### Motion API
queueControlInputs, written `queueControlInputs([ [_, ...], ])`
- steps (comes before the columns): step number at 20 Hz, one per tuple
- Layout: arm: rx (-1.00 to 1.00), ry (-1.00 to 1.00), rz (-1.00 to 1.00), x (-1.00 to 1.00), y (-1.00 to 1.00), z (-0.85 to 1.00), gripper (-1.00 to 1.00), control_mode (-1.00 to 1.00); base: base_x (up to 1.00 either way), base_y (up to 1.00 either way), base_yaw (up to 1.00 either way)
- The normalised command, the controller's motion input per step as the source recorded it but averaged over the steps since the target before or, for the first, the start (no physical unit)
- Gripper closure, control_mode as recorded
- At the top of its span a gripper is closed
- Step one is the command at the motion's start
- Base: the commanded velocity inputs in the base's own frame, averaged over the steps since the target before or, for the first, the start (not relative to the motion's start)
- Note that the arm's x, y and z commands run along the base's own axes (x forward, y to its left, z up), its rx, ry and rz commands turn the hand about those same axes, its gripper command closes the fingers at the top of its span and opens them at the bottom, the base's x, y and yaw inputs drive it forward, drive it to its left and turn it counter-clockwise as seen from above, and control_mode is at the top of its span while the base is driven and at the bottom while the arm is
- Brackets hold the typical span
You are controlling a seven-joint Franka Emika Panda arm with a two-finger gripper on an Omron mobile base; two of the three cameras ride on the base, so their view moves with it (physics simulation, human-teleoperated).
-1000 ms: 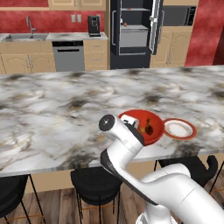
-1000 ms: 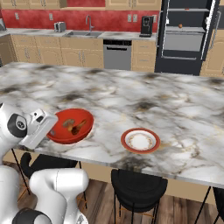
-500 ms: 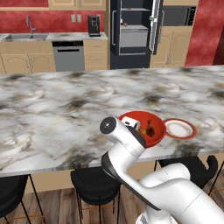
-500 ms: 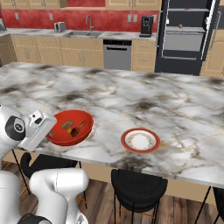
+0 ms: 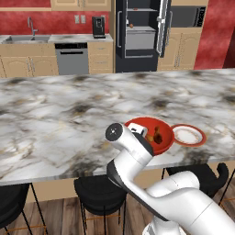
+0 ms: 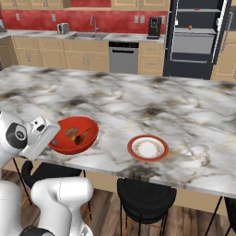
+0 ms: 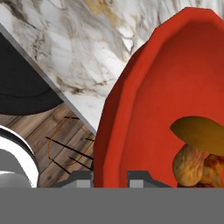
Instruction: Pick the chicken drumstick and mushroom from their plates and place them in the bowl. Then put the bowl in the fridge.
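The gripper (image 7: 110, 175) pinches the near rim of the red bowl (image 6: 76, 135), its fingers pressed together on either side of the wall; the bowl sits by the near edge of the marble counter (image 5: 59, 124), toward the robot's side; inside it lie the mushroom (image 7: 199, 135) and the chicken drumstick (image 7: 190, 166), touching each other; just beside the bowl, along the same near edge, rests the red-rimmed plate (image 6: 148, 148), apart from it; well beyond the counter, against the far wall, stands the black fridge (image 6: 198, 37) with its doors open.
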Motion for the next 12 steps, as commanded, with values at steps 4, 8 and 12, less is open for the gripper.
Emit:
queueControlInputs([
  [4, 0.00, 0.00, 0.00, 0.00, 0.00, 0.00, 1.00, 1.00, 0.00, 0.00, 0.00],
  [8, 0.00, 0.00, 0.00, 0.00, 0.00, 0.00, 1.00, 1.00, 0.00, 0.00, 0.00],
  [12, 0.00, 0.00, 0.00, 0.00, 0.00, 0.00, 1.00, 1.00, -0.23, 0.00, 0.00],
])
